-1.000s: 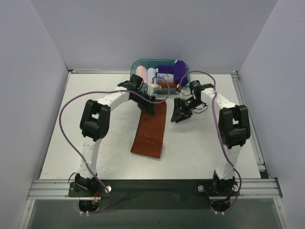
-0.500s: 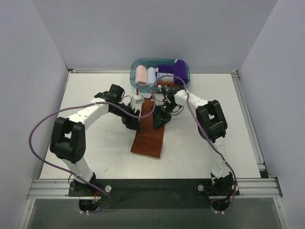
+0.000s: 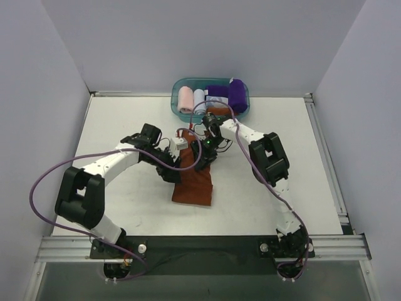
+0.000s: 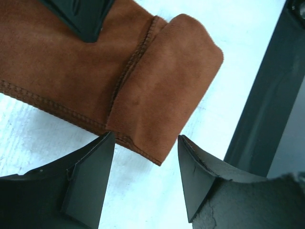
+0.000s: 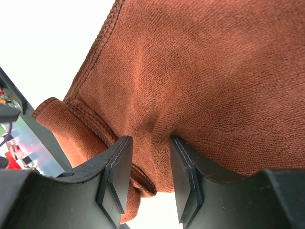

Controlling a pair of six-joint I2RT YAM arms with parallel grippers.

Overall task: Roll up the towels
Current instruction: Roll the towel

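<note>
White surface (image 3: 282,188) carries a rust towel (image 3: 194,185), a long strip lying at its middle. The strip runs from just in front of a teal tub (image 3: 177,94) at the far edge down toward the arms' bases. In the left wrist view one end of this towel is folded back on itself, its stitched hem showing beside the flap.

The purple towel (image 3: 237,94) lies bundled in the right part of the tub. A pink roll (image 3: 186,99) and a pale roll (image 3: 199,98) stand side by side in the left part.

The right gripper (image 5: 150,143) is over the towel's upper half. Its two fingers are parted over the rust cloth, and the cloth bunches and wrinkles around them.

The left gripper (image 4: 145,143) is at the strip's left edge, just beside the right one. Its fingers are spread, and the folded flap lies just ahead of the gap between them, with no cloth caught in the gap. Purple cables loop from both arms over the surface.
</note>
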